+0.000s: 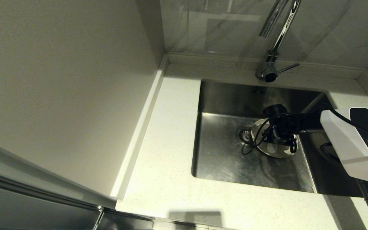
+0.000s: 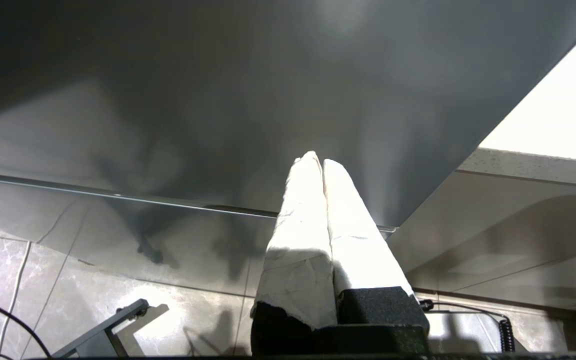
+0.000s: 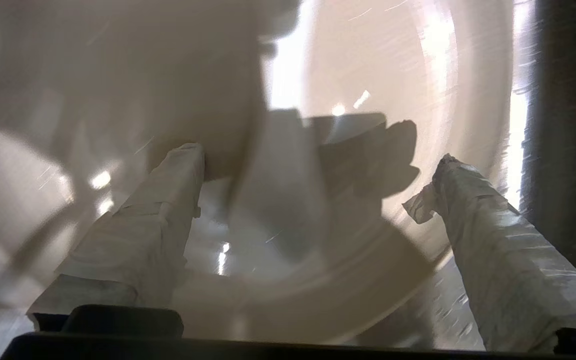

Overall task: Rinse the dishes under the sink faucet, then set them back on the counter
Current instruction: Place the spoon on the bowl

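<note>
The cream plate [image 1: 272, 150] lies on the floor of the sink [image 1: 222, 159], just right of the drain strainer [image 1: 244, 134]. My right gripper [image 1: 278, 137] hangs straight over it, largely hidden by its own wrist. In the right wrist view that gripper [image 3: 318, 156] is open, its taped fingers [image 3: 473, 200] spread wide over the plate [image 3: 393, 75]. The blurred white rounded dish between the fingertips is the plate itself. I cannot make out the spoon. The sink faucet [image 1: 276, 41] stands behind the basin. My left gripper [image 2: 318, 160] is shut and parked below the counter edge.
The speckled counter [image 1: 168, 134] runs left of and in front of the basin, with a low raised edge against the beige wall panel [image 1: 59, 80]. The faucet's side lever [image 1: 288, 67] points right. The basin walls close in around the right arm.
</note>
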